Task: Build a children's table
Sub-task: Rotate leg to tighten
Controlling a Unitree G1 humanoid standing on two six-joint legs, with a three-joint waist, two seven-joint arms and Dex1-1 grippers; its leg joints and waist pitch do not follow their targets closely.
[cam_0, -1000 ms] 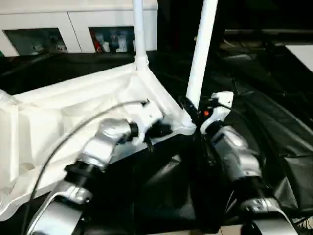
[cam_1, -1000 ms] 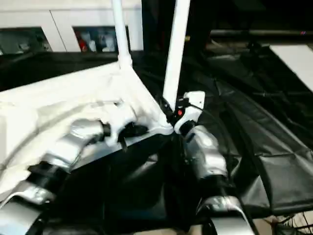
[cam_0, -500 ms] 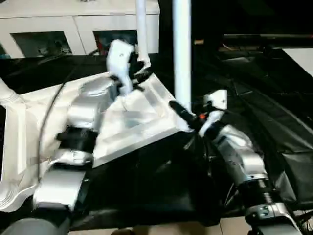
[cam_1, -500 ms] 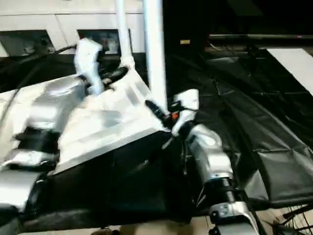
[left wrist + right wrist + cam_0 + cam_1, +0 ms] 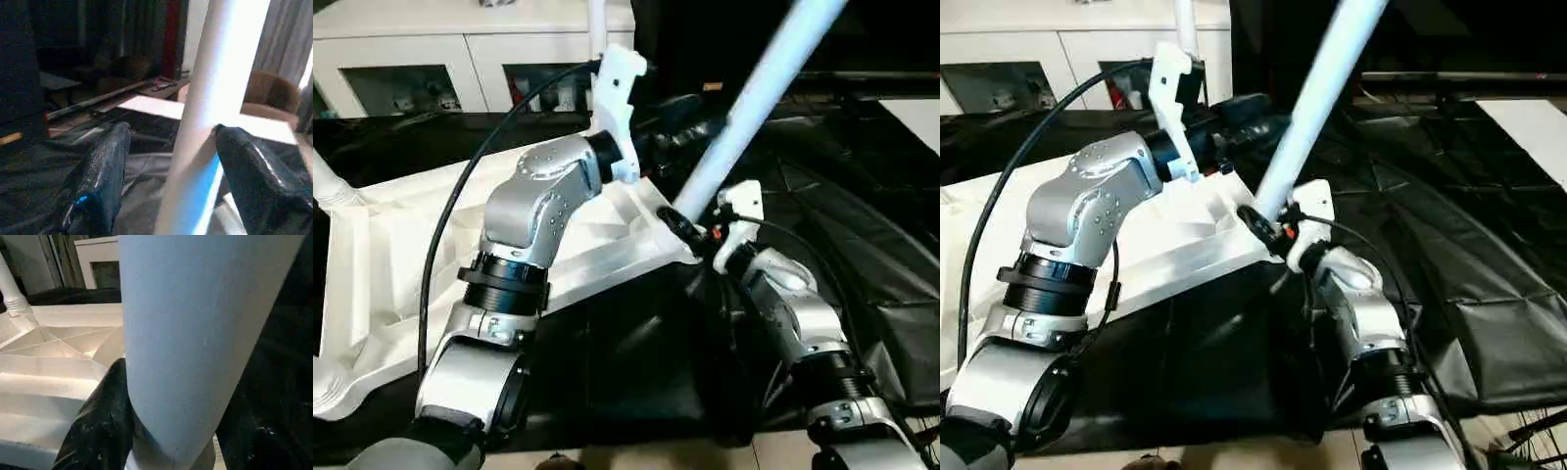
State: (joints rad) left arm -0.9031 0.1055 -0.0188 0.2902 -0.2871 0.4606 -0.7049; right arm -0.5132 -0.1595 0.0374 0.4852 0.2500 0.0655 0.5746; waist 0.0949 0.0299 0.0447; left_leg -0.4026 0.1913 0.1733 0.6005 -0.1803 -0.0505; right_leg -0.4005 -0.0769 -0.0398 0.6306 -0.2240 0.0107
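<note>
In the left eye view, the white leg [image 5: 754, 108] slants from the table top's [image 5: 382, 255] near corner at frame centre toward the upper right. The right gripper [image 5: 690, 227] clamps its base.

In the left wrist view, the left gripper [image 5: 168, 161] spreads wide around the leg's shaft. No writing is legible.

Upturned white tabletop [image 5: 401, 235] on black sheeting. A leg [image 5: 754, 108] leans toward one o'clock; both grippers, left [image 5: 690, 122] and right [image 5: 683, 227], meet it.
</note>
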